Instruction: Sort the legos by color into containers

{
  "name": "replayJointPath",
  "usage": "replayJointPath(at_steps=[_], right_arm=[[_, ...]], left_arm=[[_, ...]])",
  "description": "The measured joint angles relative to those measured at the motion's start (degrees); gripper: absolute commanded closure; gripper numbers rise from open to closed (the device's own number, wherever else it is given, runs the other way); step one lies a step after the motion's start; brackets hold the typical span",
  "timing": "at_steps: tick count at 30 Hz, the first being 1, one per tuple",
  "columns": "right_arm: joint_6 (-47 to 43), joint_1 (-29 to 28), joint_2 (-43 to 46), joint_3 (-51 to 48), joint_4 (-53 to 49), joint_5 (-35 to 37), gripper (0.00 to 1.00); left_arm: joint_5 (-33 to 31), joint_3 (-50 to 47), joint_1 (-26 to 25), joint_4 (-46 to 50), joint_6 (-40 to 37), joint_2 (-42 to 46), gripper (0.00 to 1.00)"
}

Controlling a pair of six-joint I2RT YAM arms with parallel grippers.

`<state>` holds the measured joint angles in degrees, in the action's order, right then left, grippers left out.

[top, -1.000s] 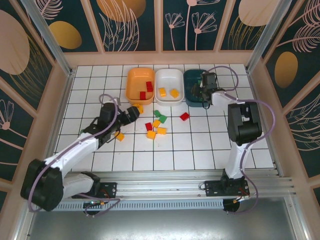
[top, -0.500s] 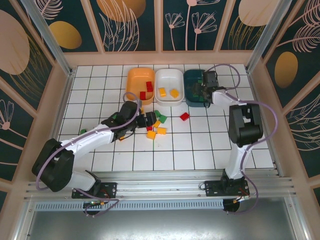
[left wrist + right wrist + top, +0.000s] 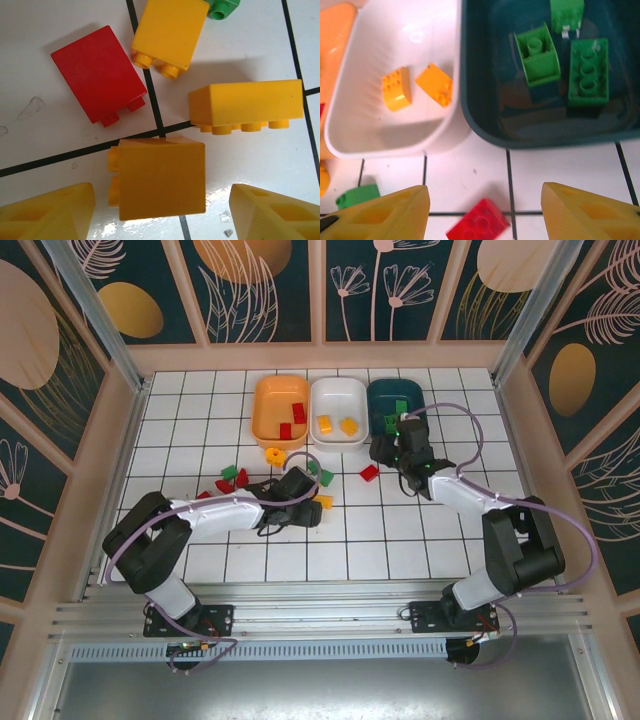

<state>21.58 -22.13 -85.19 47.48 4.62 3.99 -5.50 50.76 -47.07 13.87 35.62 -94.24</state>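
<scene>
Left pincer (image 3: 162, 212), apart, straddles a yellow-orange brick (image 3: 160, 177) on the bench (image 3: 60, 135), likely bound for the white bin (image 3: 395, 141); right pincer (image 3: 487, 210), apart and empty, hangs above a red brick (image 3: 479, 221).

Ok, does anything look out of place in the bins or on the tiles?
Nothing stands out. The orange bin holds only red bricks, the white bin only yellow bricks, the teal bin only green bricks. The loose bricks on the tiles are simply not sorted yet.
</scene>
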Motion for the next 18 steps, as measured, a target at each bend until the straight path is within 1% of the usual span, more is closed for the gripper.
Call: replayJointPath(at_steps=[4, 8, 10, 14, 18], right_arm=[[0.0, 0.0, 0.7, -0.8, 0.2, -0.3, 0.38], [0.2, 0.0, 1.2, -1.6, 1.3, -0.7, 0.39], [0.3, -0.2, 1.9, -2.4, 1.6, -0.9, 0.39], [0.4, -1.1, 3.4, -4.2, 2.5, -0.9, 0.39], [0.4, -1.5, 4.0, -4.8, 3.1, -0.8, 0.39]], left_arm=[[-0.8, 0.1, 0.0, -0.5, -0.5, -1.4, 0.37], [-1.4, 1.1, 0.0, -0.7, -1.3, -3.6, 0.47], [-1.6, 1.9, 0.0, -0.8, -1.7, -4.7, 0.51], [-2.1, 2.4, 0.0, -0.7, -2.4, -4.9, 0.59], [-2.1, 2.4, 0.0, 0.1, -2.8, -4.5, 0.66]])
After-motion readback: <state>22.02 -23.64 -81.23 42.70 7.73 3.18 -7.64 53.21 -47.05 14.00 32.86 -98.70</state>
